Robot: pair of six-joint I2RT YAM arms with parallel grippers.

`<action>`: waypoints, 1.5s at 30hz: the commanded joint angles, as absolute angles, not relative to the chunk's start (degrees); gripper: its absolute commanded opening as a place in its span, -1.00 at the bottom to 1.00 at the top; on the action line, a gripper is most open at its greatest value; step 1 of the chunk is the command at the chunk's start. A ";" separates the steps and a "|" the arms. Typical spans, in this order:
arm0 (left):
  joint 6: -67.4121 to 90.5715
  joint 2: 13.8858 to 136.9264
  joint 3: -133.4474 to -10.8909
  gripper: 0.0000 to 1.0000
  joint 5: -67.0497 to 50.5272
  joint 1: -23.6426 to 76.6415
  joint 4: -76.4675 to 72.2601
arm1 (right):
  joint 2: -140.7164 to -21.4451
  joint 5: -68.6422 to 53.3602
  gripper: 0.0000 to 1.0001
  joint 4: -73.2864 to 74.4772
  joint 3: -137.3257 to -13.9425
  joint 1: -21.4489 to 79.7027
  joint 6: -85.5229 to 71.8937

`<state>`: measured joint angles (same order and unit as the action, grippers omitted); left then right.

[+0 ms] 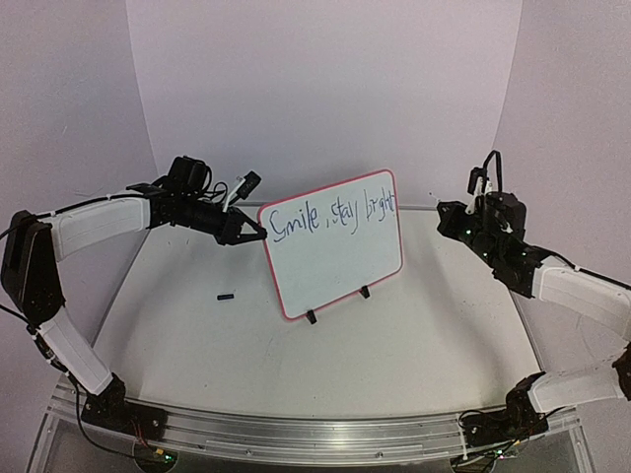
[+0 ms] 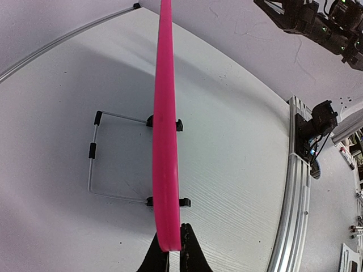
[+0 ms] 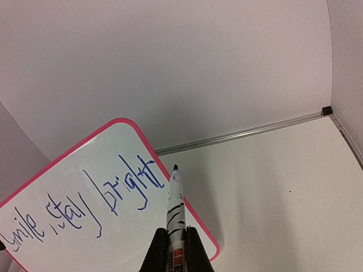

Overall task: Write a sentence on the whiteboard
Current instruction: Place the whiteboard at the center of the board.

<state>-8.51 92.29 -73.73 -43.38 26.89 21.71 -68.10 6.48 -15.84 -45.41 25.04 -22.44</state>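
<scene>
The whiteboard (image 1: 335, 261), white with a red-pink frame, stands tilted on two black clip feet (image 1: 364, 292) mid-table. The sentence (image 1: 331, 217) runs in blue along its top: "Smile, stay bright". My left gripper (image 1: 258, 235) is shut on the board's upper left edge; the left wrist view shows the pink edge (image 2: 164, 124) clamped between the fingertips of the left gripper (image 2: 173, 241). My right gripper (image 1: 443, 211) hovers just right of the board, shut on a white marker (image 3: 176, 204). The marker's dark tip points up beside the word "bright" (image 3: 127, 184), slightly off the frame.
A small black piece (image 1: 226, 296) lies on the table left of the board. A wire stand (image 2: 92, 164) props the board from behind. An aluminium rail (image 1: 315, 429) runs along the near edge, and white backdrop walls enclose the back and sides.
</scene>
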 commanded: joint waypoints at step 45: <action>16.72 61.16 -48.35 0.60 -27.22 23.18 11.20 | -62.71 6.93 -1.00 -13.64 -43.42 24.83 -21.82</action>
